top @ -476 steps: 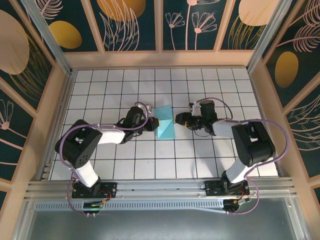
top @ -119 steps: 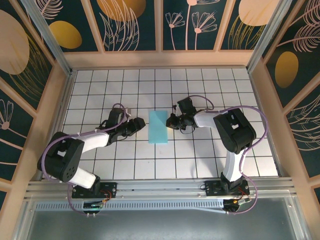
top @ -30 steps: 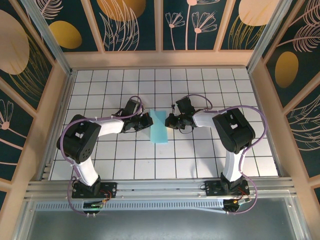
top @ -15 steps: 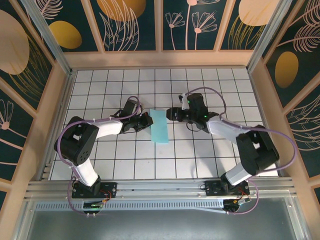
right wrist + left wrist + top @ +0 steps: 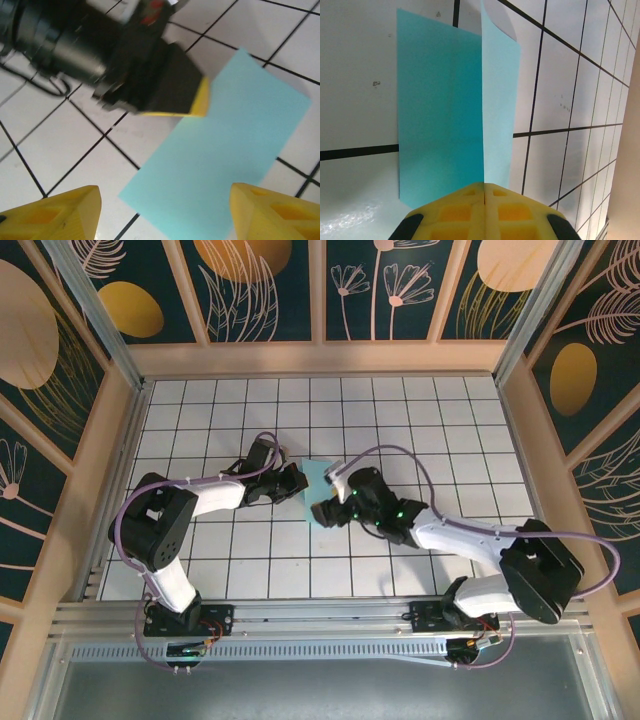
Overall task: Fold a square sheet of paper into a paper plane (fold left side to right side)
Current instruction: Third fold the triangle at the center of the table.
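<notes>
One square sheet of paper (image 5: 318, 473), light blue, folded to a narrow strip, its folded edge raised off the gridded bench (image 5: 200, 420). At the sheet's left long edge: left hand (image 5: 297, 483), fingers pressed together, yellow tips pinching the folded edge. Above the sheet's near end: right hand (image 5: 322, 510), fingers spread wide apart, gripping nothing. From the left wrist, shows the sheet (image 5: 440, 110) running away from the closed left hand (image 5: 484, 192), with a lengthwise crease and a paler flap right of it. From the right wrist, shows the sheet (image 5: 225, 145) between the parted fingers of the right hand (image 5: 165, 215), with the left hand (image 5: 197, 102) on its far edge.
</notes>
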`<state>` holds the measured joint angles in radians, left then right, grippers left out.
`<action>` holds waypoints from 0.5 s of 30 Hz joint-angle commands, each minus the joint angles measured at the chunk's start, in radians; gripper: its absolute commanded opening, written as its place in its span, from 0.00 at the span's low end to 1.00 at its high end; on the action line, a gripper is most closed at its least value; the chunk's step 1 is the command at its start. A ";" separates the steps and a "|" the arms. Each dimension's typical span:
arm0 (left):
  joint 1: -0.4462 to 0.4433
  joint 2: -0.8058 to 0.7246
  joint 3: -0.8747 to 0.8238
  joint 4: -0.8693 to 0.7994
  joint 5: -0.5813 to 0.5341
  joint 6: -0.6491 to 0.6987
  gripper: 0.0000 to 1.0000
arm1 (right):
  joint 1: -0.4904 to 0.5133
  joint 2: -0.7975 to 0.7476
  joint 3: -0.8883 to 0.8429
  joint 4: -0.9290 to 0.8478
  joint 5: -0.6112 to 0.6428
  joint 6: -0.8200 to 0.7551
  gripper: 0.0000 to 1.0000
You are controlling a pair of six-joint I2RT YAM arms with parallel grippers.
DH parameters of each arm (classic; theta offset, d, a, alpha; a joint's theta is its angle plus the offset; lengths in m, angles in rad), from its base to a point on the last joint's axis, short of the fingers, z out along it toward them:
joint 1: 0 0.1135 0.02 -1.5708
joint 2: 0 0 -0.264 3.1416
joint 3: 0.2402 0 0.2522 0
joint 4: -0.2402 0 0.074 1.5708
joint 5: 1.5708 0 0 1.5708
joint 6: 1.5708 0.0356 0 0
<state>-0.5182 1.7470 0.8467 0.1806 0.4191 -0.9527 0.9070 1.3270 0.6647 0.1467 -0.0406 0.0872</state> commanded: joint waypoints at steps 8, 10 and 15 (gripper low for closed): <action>-0.006 -0.018 -0.008 0.014 0.020 -0.016 0.00 | 0.175 0.130 -0.053 0.065 0.281 -0.100 0.71; -0.006 -0.018 -0.006 0.014 0.020 -0.016 0.00 | 0.189 0.160 -0.056 0.084 0.301 -0.107 0.71; -0.006 -0.015 -0.002 0.011 0.024 -0.012 0.00 | 0.199 0.228 -0.032 0.110 0.340 -0.133 0.72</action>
<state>-0.5182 1.7470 0.8467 0.1806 0.4198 -0.9558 1.0985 1.5265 0.6193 0.2008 0.2356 -0.0147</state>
